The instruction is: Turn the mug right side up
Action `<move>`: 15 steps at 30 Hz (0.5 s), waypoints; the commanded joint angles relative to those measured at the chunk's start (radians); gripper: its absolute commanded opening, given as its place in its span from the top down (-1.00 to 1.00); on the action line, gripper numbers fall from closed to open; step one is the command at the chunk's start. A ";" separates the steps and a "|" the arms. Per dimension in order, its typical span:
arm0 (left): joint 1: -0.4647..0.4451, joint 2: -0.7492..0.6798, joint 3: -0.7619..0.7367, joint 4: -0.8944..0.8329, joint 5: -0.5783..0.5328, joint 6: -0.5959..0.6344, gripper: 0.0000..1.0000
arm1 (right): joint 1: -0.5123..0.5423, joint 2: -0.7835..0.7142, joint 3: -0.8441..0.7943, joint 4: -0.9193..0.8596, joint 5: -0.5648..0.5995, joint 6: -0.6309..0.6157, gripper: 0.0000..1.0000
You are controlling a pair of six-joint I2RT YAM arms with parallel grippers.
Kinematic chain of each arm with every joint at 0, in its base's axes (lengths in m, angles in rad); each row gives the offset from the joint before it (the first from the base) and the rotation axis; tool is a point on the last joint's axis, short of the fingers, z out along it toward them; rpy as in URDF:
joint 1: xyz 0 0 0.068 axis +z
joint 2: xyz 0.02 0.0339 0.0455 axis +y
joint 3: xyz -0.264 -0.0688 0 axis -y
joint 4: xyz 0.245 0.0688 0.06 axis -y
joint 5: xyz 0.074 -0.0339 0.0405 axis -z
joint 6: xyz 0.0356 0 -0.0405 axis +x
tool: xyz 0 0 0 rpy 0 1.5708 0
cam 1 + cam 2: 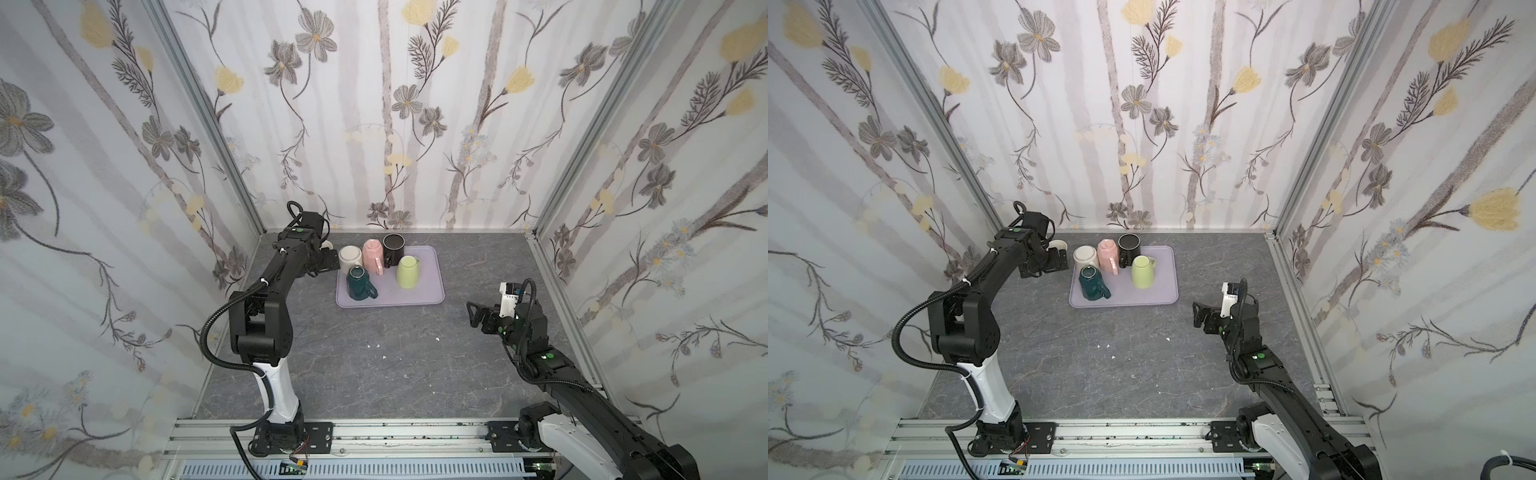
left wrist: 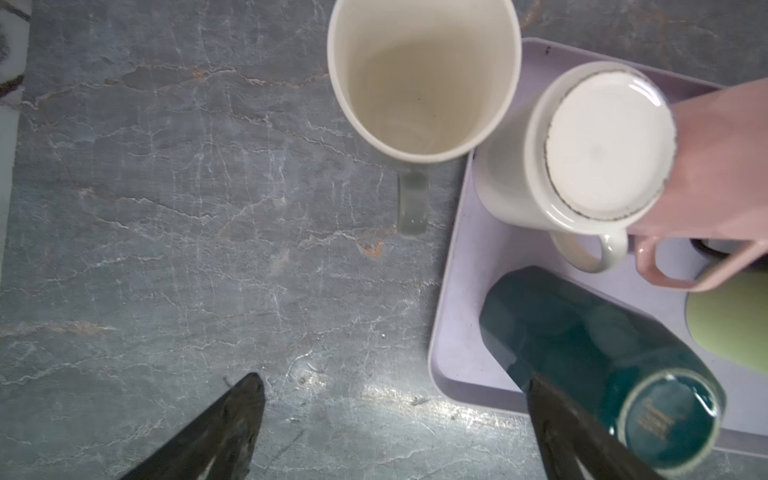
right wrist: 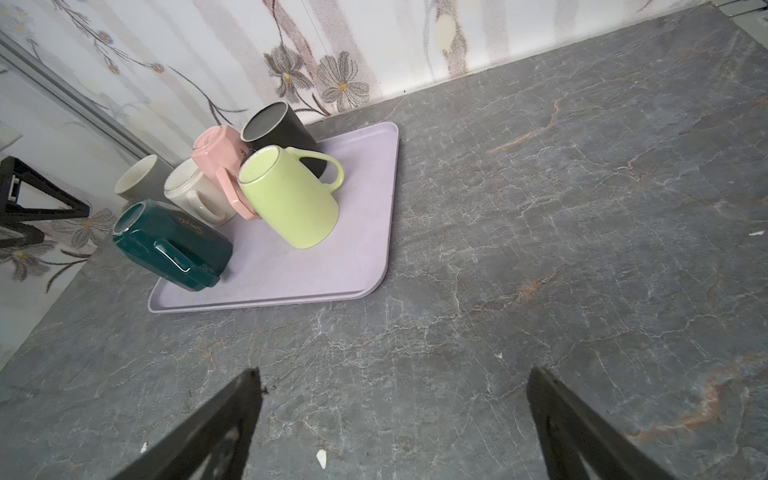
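Note:
A pale grey mug (image 2: 424,79) stands upright on the table, mouth up, just off the far left corner of the lilac tray (image 2: 453,291). In both top views my left arm partly hides it (image 1: 327,244) (image 1: 1060,246). My left gripper (image 2: 395,382) hangs open beside it, apart from it, with nothing between its fingers. One fingertip (image 2: 544,399) overlaps the tray's edge in the wrist view. My right gripper (image 3: 395,374) is open and empty over bare table, to the right of the tray and nearer the front (image 1: 473,313).
On the tray (image 1: 390,302) are a cream mug (image 1: 350,257) base up, a pink mug (image 1: 372,254) base up beside it, a black mug (image 1: 393,247), a light green mug (image 1: 407,272) base up and a dark green mug (image 1: 359,284) base up. Small white chips (image 1: 376,345) lie mid-table.

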 commanded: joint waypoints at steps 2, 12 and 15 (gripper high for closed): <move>-0.035 -0.146 -0.134 0.092 0.024 -0.041 -1.00 | 0.002 -0.016 0.000 0.035 -0.017 0.007 -0.99; -0.110 -0.588 -0.577 0.256 0.065 -0.144 -1.00 | 0.071 0.102 0.182 -0.051 -0.074 -0.058 -0.99; -0.110 -0.707 -0.658 0.264 0.063 -0.142 -1.00 | 0.182 0.142 0.234 -0.032 -0.063 -0.058 -0.99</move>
